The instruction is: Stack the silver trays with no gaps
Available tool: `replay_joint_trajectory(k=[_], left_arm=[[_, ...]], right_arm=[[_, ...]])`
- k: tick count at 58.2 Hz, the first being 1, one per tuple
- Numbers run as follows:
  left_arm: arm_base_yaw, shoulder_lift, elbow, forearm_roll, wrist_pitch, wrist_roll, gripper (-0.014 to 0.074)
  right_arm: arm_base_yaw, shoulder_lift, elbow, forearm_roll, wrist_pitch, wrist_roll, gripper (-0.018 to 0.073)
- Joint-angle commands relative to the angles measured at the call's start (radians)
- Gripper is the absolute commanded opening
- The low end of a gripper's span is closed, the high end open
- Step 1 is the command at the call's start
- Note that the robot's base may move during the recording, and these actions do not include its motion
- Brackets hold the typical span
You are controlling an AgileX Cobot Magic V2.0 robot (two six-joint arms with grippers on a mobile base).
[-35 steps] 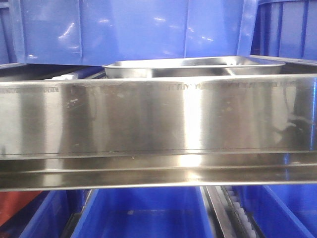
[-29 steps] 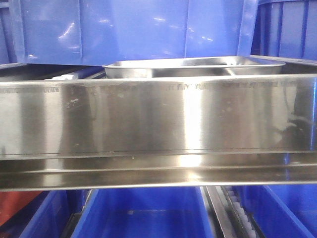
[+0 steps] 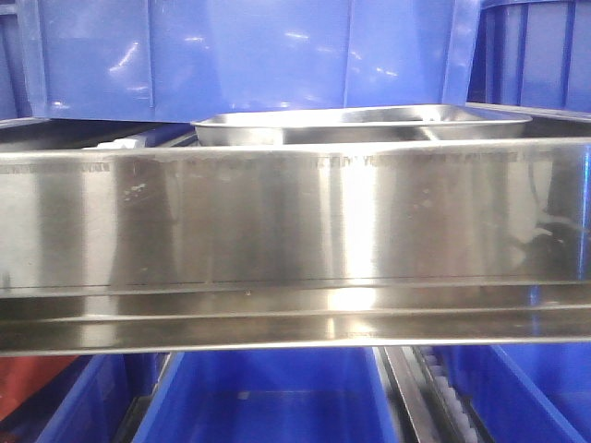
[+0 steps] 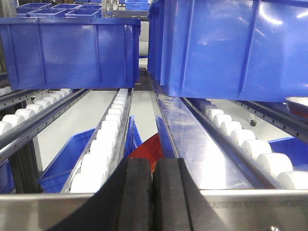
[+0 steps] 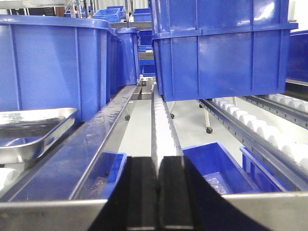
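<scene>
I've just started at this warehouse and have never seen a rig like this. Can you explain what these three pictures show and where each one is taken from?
This is a two-armed robot on a mobile base. The front picture looks straight ahead: a long brushed-steel rail fills the middle. A silver tray sits just behind it, and there are blue bins behind and below. The other two pictures come from cameras on the wrists, each looking out along its tool. The left tool and the right tool are the black pads at the bottom edge. Both are shut and hold nothing. Beyond them run white roller tracks with more bins. The right wrist view shows a silver tray at its left.
</scene>
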Motion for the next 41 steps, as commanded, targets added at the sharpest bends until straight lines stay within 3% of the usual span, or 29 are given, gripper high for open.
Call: replay_joint_trajectory(k=[1, 17, 30, 37, 41], left_arm=[[-0.003, -0.003, -0.001, -0.006, -0.011, 0.006, -0.0009], [-0.003, -0.003, -0.001, -0.006, -0.033, 0.006, -0.0009], [-0.003, -0.003, -0.001, -0.009, -0.249, 0.006, -0.0009], [-0.003, -0.003, -0.060, -0.101, -0.314, 0.006, -0.0009], [-0.003, -0.003, -0.126, -0.138, -0.279, 0.006, -0.0009]], right_arm=[[0.002, -0.004, -0.001, 0.003, -0.015, -0.001, -0.0079], [0.002, -0.004, -0.001, 0.003, -0.032, -0.001, -0.0079], [0.002, -0.004, -0.001, 0.003, -0.204, -0.001, -0.0079], [0.002, -0.004, -0.001, 0.006, -0.279, -0.001, -0.0079], [0.002, -0.004, -0.001, 0.025, -0.316, 0.010, -0.0079]])
